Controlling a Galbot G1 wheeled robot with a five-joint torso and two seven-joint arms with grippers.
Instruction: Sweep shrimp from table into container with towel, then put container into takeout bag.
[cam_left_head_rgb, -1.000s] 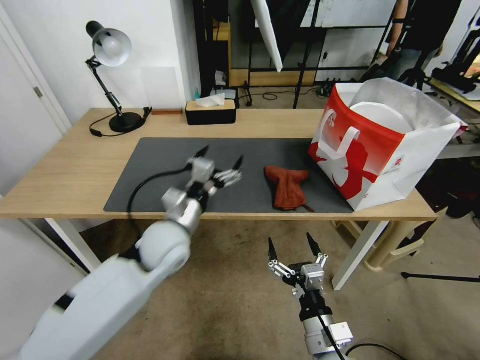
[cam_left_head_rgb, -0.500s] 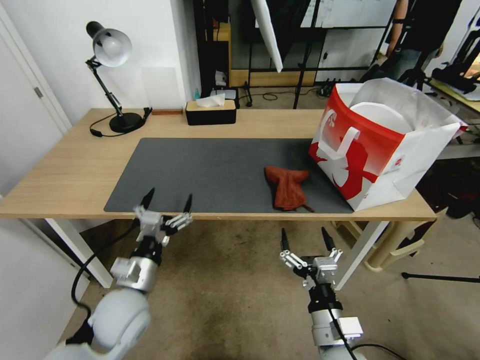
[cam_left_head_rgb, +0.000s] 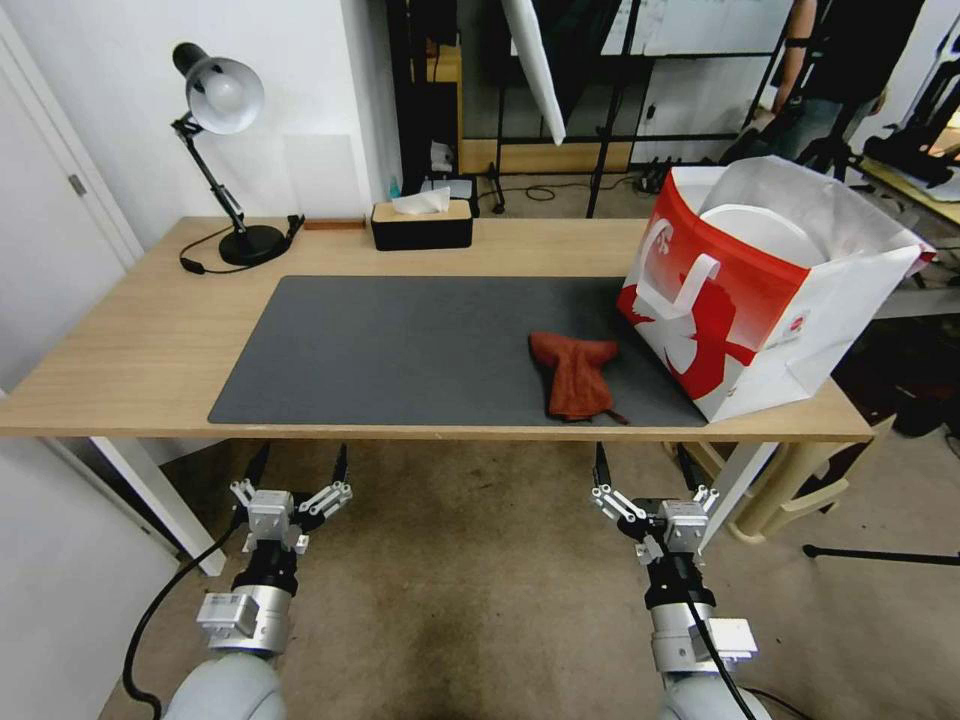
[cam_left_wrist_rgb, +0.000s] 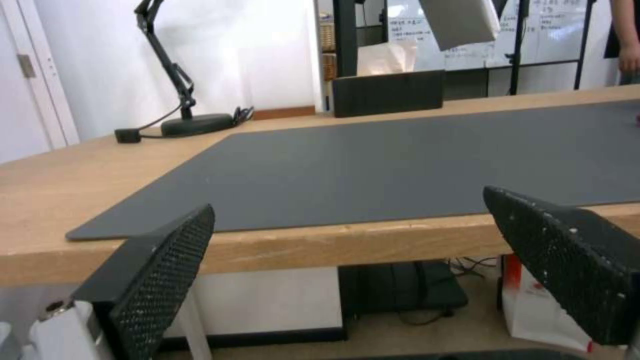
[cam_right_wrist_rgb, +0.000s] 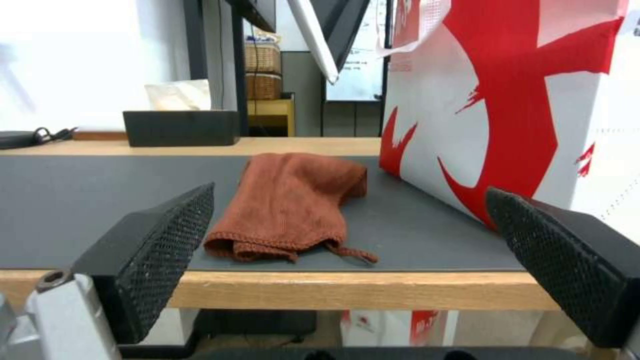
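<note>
Both arms low before table (cam_left_head_rgb: 120, 340) edge; left gripper (cam_left_head_rgb: 297, 468), right gripper (cam_left_head_rgb: 640, 468) level, jaws spread, empty.

The head view looks forward and down from above the near edge of the long light wood-top table (cam_left_head_rgb: 130, 340), taking in its whole length and the floor in front. The left wrist view sits low, near tabletop height just off the near edge, facing across the large dark grey rectangular mat (cam_left_wrist_rgb: 413, 165) toward the black desk lamp (cam_left_wrist_rgb: 193, 122). The right wrist view is equally low and close, facing the small rust-red soft towel (cam_right_wrist_rgb: 293, 205) and the stiff red and white takeout bag (cam_right_wrist_rgb: 520, 110). All three share the mat — both wrist views also catch the black tissue box (cam_right_wrist_rgb: 180, 127).
</note>
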